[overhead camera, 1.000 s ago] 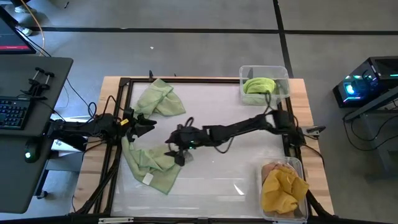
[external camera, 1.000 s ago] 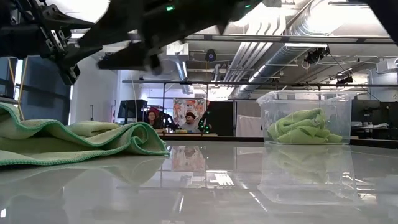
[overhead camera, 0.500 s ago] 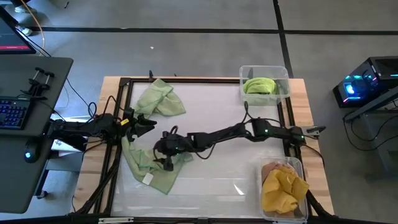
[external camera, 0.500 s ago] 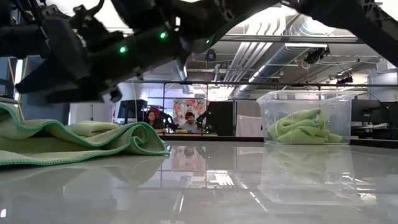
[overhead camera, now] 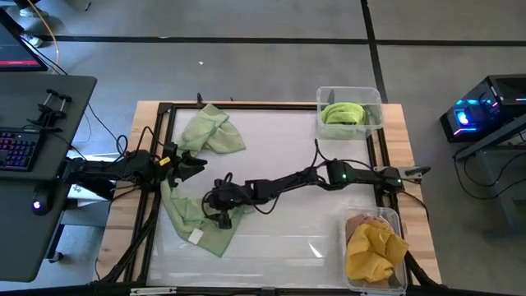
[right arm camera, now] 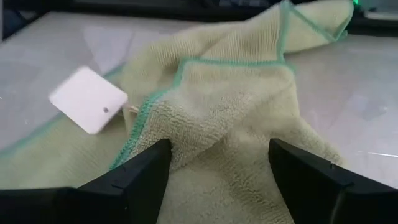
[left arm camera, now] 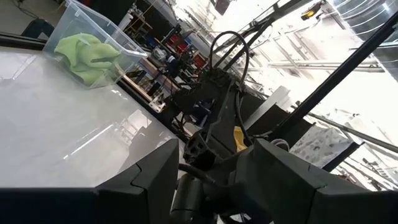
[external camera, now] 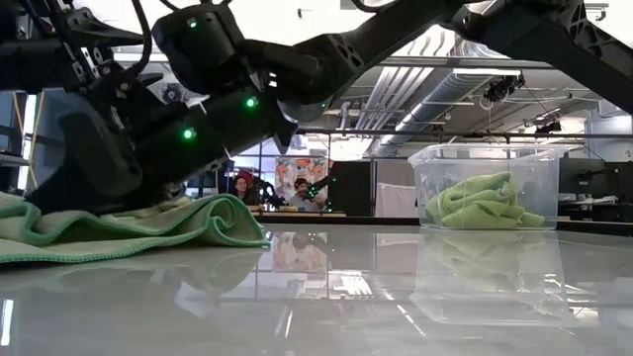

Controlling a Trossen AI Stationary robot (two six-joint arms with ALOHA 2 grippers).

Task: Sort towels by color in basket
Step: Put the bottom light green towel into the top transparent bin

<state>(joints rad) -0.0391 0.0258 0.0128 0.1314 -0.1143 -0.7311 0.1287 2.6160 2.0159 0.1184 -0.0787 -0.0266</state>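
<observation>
The pick-up of a pale green, green-hemmed cloth towel (overhead camera: 197, 220) is judged to be in hand. This towel lies crumpled at about seven o'clock on the white table (overhead camera: 288, 148), and the right gripper (overhead camera: 220, 209) is lowered over its upper fold with jaws spread and nothing yet held. A squeeze on the fold is called for next, then a carry toward the clear plastic basket (overhead camera: 374, 97) at one o'clock, where a bright green towel (overhead camera: 342, 113) already sits.

A second pale green towel (overhead camera: 210, 130) lies at eleven o'clock. A mustard yellow towel (overhead camera: 374, 251) fills the basket at five o'clock.

The left gripper (overhead camera: 187, 163) waits open at nine o'clock.

In the right wrist view a white square tag (right arm camera: 88, 99) is seen beside the raised fold (right arm camera: 211, 124) between the fingers (right arm camera: 134, 177). Both baskets and the spare towel are shown from above.
</observation>
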